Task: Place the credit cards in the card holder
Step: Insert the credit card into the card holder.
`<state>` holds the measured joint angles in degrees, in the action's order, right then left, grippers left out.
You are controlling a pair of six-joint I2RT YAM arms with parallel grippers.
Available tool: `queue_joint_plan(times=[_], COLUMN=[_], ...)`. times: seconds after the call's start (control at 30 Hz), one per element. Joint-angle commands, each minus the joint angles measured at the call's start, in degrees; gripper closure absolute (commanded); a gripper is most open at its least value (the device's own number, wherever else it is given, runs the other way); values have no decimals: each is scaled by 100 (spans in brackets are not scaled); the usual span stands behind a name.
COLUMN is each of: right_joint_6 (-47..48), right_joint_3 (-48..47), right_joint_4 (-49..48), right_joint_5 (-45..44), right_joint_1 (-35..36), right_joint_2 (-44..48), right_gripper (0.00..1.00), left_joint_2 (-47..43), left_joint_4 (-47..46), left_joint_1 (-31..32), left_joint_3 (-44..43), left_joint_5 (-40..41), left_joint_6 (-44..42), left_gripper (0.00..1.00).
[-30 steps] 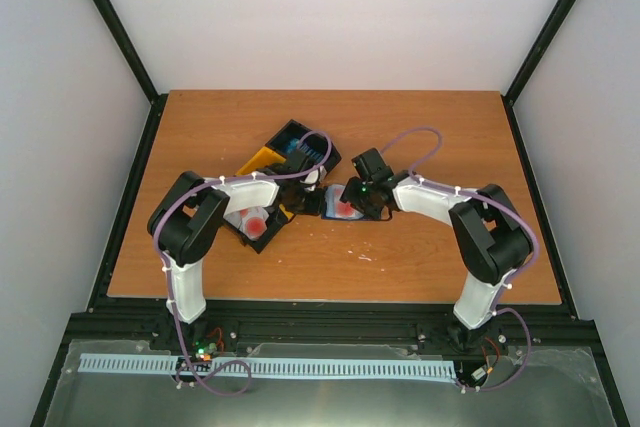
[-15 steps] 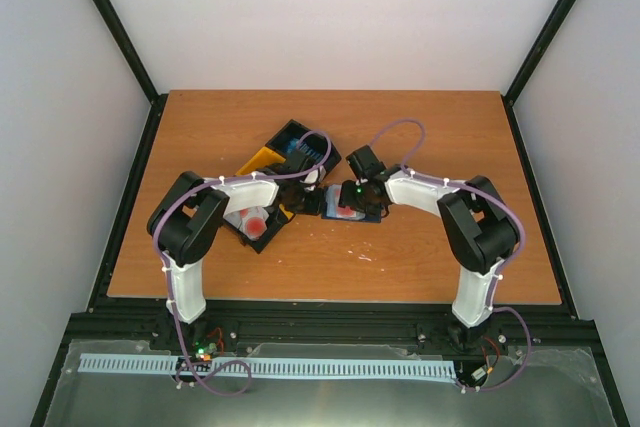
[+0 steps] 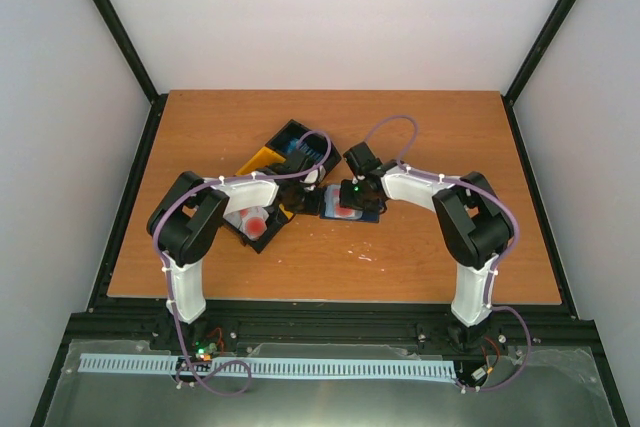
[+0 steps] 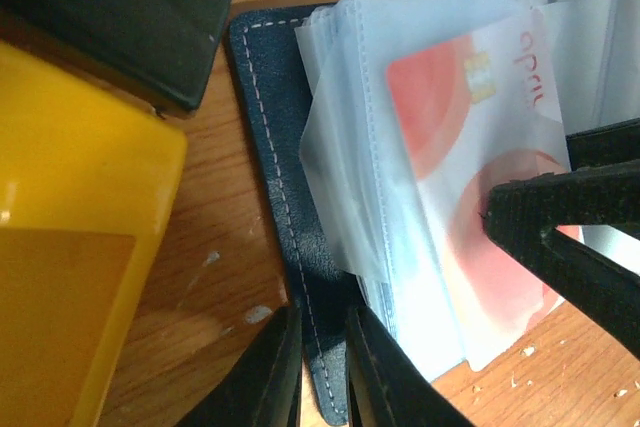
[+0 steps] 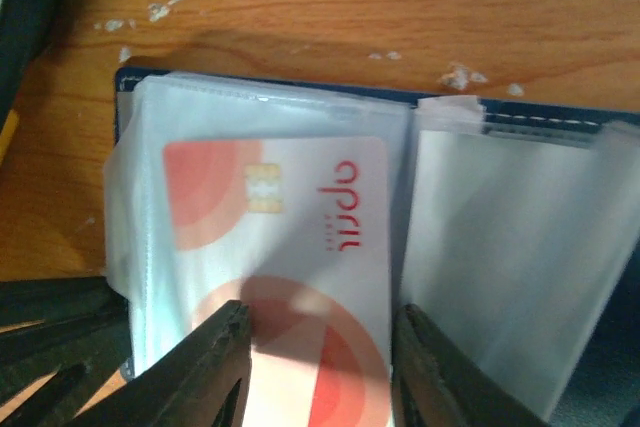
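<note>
The card holder (image 3: pixel 368 217) lies open on the table, its navy cover (image 4: pixel 262 117) spread flat and its clear sleeves fanned out. A white credit card with red blotches (image 5: pixel 300 197) lies among the sleeves; whether it is fully in a pocket I cannot tell. My left gripper (image 4: pixel 320 382) is shut on the left edge of the holder's navy cover. My right gripper (image 5: pixel 320 357) hovers open just over that card (image 4: pixel 450 137), one finger above its red blotch and the other past its right edge. Another white-and-red card (image 3: pixel 256 222) lies in the tray.
A black-and-yellow tray (image 3: pixel 262 159) stands just left of the holder, close against my left gripper (image 3: pixel 313 203); its yellow wall (image 4: pixel 70 247) fills the left of the left wrist view. Blue cards (image 3: pixel 303 147) stand in its far compartment. Bare wood lies right and in front.
My right arm has pushed leftward over the holder, and its jaws have narrowed above the card. The left gripper has kept its hold on the cover.
</note>
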<state>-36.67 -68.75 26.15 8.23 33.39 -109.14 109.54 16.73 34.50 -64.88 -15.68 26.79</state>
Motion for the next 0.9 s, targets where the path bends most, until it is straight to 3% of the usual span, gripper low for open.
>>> queue_joint_plan(times=[0.0,0.27,0.33,0.5,0.7,0.87], right_joint_6=[-107,-62,26,243,603,1134], right_joint_3=[156,312,302,294,351,546], right_joint_4=[129,-225,-223,3,242,377], right_joint_5=[-19,-143,-162,-307,-277,81], right_joint_1=[10,1,1,-3,1,24], right_joint_2=[-206,164,203,482,925,887], right_gripper=[65,72,69,51,47,54], left_joint_2=[-107,-116,-131,-160,-160,-154], left_joint_4=[95,111,122,105,86,78], left_joint_1=[13,13,13,13,13,13], left_joint_3=[-139,-154,-156,-135,-95,-104], left_joint_5=[35,58,56,67,57,52], left_joint_6=[-112,-138,-139,-130,-138,-137], left_gripper=[85,85,85,85,85,85])
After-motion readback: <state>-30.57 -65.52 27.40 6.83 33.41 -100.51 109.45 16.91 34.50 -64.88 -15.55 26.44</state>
